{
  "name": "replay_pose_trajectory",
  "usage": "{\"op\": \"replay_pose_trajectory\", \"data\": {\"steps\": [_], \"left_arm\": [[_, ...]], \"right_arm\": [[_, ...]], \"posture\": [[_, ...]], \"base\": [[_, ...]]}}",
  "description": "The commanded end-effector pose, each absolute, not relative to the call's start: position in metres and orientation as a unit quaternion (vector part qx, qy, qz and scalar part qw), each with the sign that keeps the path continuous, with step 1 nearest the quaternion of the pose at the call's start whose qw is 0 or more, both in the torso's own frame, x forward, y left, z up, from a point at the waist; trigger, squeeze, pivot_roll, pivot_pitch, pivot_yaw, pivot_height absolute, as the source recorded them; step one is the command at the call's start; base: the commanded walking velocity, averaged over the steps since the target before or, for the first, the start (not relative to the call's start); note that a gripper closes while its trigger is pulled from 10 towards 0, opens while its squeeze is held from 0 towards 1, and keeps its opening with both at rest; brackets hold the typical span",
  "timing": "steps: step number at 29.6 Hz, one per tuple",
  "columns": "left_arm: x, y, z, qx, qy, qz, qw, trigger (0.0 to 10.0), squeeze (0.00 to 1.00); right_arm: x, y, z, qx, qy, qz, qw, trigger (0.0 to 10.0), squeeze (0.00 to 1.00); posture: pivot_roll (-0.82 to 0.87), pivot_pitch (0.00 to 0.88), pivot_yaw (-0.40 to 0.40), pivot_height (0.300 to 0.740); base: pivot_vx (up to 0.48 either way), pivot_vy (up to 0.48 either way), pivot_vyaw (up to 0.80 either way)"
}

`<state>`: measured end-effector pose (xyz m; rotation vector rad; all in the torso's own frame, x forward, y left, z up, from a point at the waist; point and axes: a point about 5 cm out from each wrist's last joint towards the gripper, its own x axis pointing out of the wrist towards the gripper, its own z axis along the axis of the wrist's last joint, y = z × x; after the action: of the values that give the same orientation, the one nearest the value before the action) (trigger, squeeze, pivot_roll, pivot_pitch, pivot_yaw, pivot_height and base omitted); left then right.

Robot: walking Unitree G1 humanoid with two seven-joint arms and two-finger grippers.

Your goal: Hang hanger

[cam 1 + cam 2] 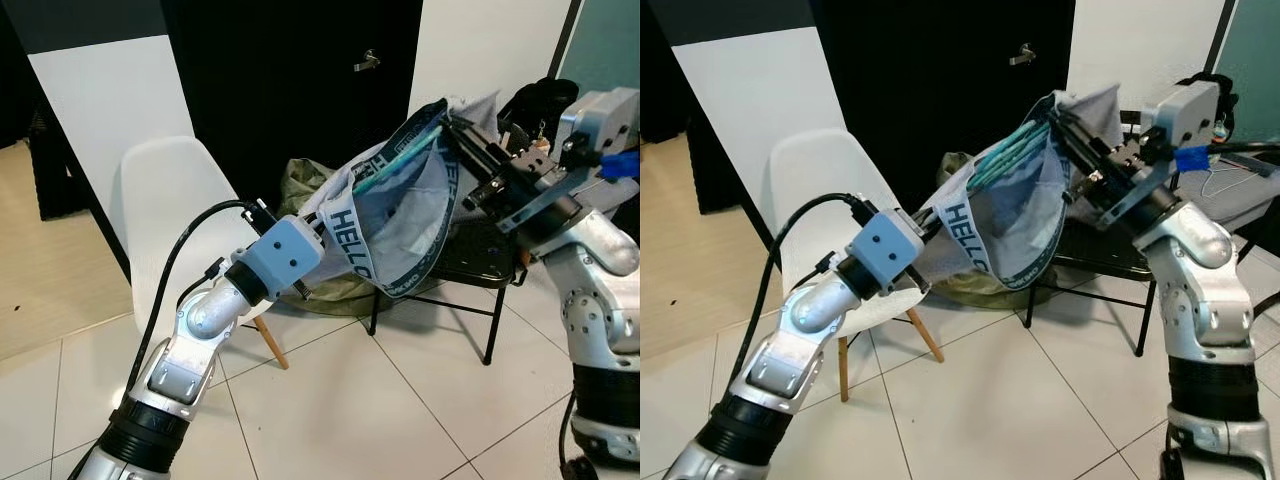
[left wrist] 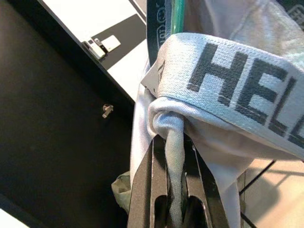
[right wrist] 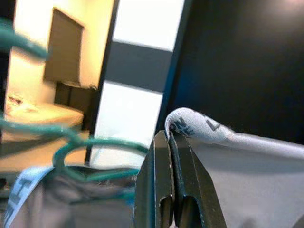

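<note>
1. Basically, a grey garment (image 1: 400, 215) with a dark "HELLO" waistband is stretched in the air between both hands, in front of the black door (image 1: 290, 80).
2. Left hand (image 2: 172, 156): black fingers pressed together, pinching a bunched fold of the garment just under the lettered band; the left wrist view shows the cloth squeezed between the fingers, while in the eye views the fingertips are hidden behind the fabric.
3. Right hand (image 3: 170, 142): fingers pressed together, pinching the waistband edge at the garment's high end, nearer the door handle (image 1: 367, 61) than the left hand is.
4. Green hanger (image 1: 1005, 155): teal bars sit inside the garment's top opening, running along the waistband; in the right wrist view a blurred teal hook (image 3: 90, 145) curves just beside the fingers.
5. Left wrist view also shows a teal bar right above the lettered band, plus the door handle on the black door behind.
6. White chair (image 1: 165, 215) stands beside the door, under the left arm.
7. Olive bag (image 1: 305, 180) lies on the floor below the garment, against the door.
8. Black metal chair (image 1: 470, 265) stands on the tile floor (image 1: 400, 410) below the right hand.
9. Right eye view shows a thin white cable (image 1: 1230, 180) lying on a grey surface beyond the right arm, away from the door.
</note>
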<state>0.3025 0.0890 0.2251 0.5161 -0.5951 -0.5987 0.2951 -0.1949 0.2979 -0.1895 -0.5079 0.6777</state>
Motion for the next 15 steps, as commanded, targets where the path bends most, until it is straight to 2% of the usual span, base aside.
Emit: {"op": "replay_pose_trajectory", "data": {"steps": [1,3,4,6,7,9,10,15], "left_arm": [[0.306,0.11,0.22,0.266,-0.259,-0.286,0.883,10.0,0.0],[0.302,0.117,0.216,0.269,-0.236,-0.336,0.871,10.0,0.0],[0.302,0.117,0.216,0.269,-0.236,-0.336,0.871,10.0,0.0],[0.294,0.125,0.211,0.27,-0.196,-0.406,0.851,10.0,0.0],[0.294,0.125,0.211,0.27,-0.196,-0.406,0.851,10.0,0.0],[0.285,0.134,0.207,0.276,-0.157,-0.467,0.825,10.0,0.0],[0.274,0.141,0.205,0.271,-0.127,-0.516,0.803,10.0,0.0],[0.263,0.145,0.2,0.264,-0.083,-0.569,0.775,10.0,0.0]], "right_arm": [[0.287,-0.19,0.281,-0.121,-0.203,0.358,0.903,0.0,0.0],[0.287,-0.203,0.277,-0.13,-0.188,0.328,0.916,0.0,0.0],[0.287,-0.203,0.277,-0.13,-0.188,0.328,0.916,0.0,0.0],[0.288,-0.22,0.277,-0.137,-0.18,0.288,0.931,0.0,0.0],[0.288,-0.22,0.277,-0.137,-0.18,0.288,0.931,0.0,0.0],[0.288,-0.233,0.278,-0.144,-0.173,0.26,0.939,0.0,0.0],[0.286,-0.239,0.279,-0.149,-0.17,0.246,0.943,0.0,0.0],[0.284,-0.237,0.279,-0.149,-0.167,0.25,0.942,0.0,0.0]], "posture": [[-0.05,0.0,0.039,0.74],[-0.05,0.0,0.043,0.74],[-0.05,0.0,0.043,0.74],[-0.05,0.0,0.046,0.74],[-0.05,0.0,0.046,0.74],[-0.05,0.0,0.048,0.74],[-0.05,0.0,0.05,0.74],[-0.05,0.0,0.054,0.74]], "base": [[0.0,0.0,0.0],[0.0,0.0,0.0],[0.0,0.0,0.0],[0.0,0.0,0.0],[0.0,0.0,0.0],[0.0,0.0,0.0],[0.0,0.0,0.0],[0.0,0.0,0.0]]}}
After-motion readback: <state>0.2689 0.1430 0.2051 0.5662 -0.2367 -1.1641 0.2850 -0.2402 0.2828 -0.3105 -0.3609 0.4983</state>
